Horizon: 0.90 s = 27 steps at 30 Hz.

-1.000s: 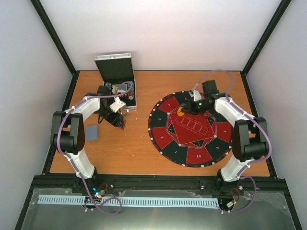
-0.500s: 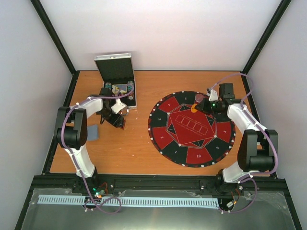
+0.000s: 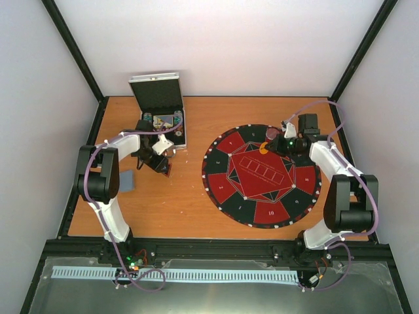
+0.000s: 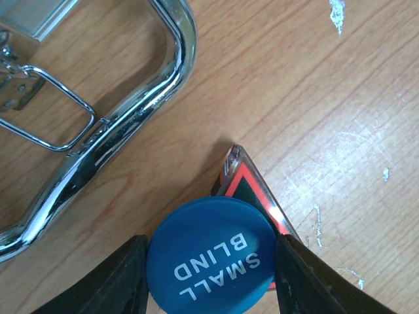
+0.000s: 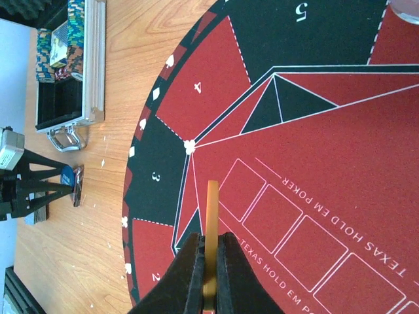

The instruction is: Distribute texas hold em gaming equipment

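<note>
Markers in hand: left end effector [image 4: 213,268] clamps the blue small-blind disc [image 4: 209,258] by the case handle [image 4: 131,124]; right end effector [image 5: 209,261] pinches an orange disc [image 5: 211,209] edge-on over the round mat [image 5: 314,163]; next, likely, lower and release each.

The wooden table [image 3: 190,196] is carrying four items directly, including a small red-and-black one under the blue disc. A round red-and-black poker mat [image 3: 262,175] is lying flat on its right half. A silver case [image 3: 157,95] is standing at the back left, lid raised. Grey-blue playing cards [image 3: 126,180] are lying near the left edge, well apart from the mat.
</note>
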Each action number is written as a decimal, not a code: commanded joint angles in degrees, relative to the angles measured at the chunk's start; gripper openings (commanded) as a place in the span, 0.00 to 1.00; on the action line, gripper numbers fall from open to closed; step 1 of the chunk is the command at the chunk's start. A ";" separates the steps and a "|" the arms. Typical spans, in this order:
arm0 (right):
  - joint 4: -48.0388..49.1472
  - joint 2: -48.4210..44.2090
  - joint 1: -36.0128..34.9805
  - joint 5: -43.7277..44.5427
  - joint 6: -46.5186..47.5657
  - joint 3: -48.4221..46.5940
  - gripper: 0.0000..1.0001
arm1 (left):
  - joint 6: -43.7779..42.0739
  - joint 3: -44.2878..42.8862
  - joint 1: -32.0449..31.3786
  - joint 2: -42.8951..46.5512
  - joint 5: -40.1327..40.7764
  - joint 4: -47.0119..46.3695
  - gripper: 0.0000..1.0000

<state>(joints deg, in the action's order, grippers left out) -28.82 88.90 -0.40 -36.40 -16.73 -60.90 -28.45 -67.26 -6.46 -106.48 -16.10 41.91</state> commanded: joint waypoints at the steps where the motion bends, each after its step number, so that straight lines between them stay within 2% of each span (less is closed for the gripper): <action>1: 1.05 1.47 0.24 -1.36 0.84 -0.50 0.03 | -1.37 0.11 0.22 -0.15 1.07 1.53 0.39; 8: 1.05 2.02 0.30 -1.83 1.15 -1.09 0.03 | -1.04 -0.89 0.22 0.50 2.31 2.36 0.31; 14: 0.87 2.07 0.32 -2.10 1.18 -1.32 0.03 | -0.88 -2.64 0.92 1.27 2.58 3.26 0.31; 23: 0.89 2.03 0.40 -1.95 0.92 -2.34 0.03 | -1.80 -5.28 1.36 3.11 -1.89 5.44 0.31; 27: 0.82 2.13 0.35 -2.13 0.83 -2.85 0.03 | -2.12 -5.16 1.36 3.05 -0.91 5.68 0.33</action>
<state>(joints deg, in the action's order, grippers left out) -28.64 90.61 -0.38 -38.17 -16.12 -61.80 -29.23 -70.43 -5.26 -104.99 -16.12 46.04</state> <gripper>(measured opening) 0.057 0.315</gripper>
